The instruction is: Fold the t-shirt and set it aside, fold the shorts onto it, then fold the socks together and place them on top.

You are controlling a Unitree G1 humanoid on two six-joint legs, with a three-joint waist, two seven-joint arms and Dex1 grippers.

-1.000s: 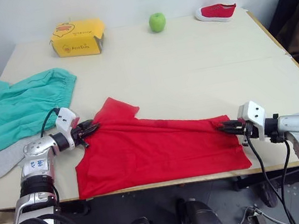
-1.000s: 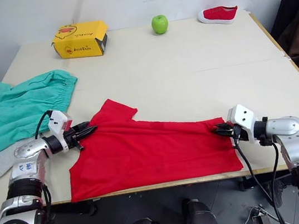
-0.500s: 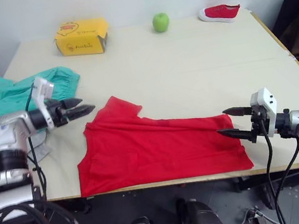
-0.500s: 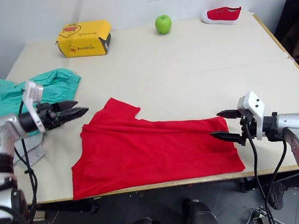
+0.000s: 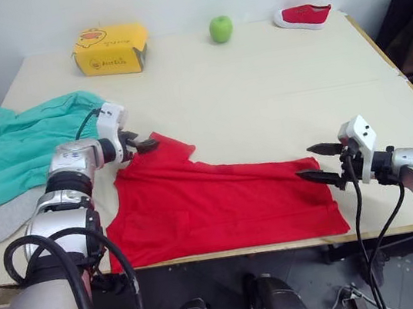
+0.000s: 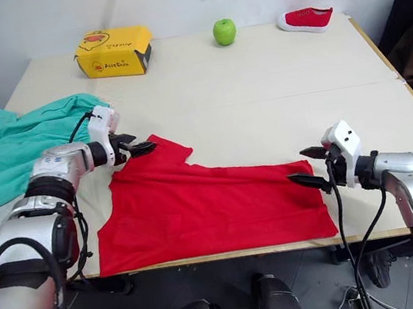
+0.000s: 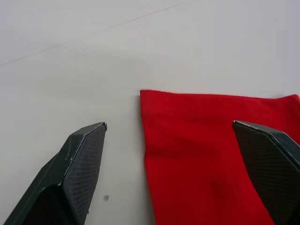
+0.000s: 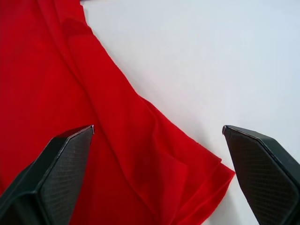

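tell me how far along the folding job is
Early. The t-shirt lies partly folded lengthwise near the table's front edge. Both pincers are open: the left pincer at its sleeve, the right pincer at its far corner. The shorts and socks lie unfolded.

arms: I see brushed silver-metal shells with black ribbed joints | wrists: white boxy camera modules | left gripper (image 5: 143,143), right gripper (image 5: 319,162): two black tapered fingers (image 7: 77,164) each, fine mesh texture on pads | cables: black, looping loose along forearms at lower left and lower right
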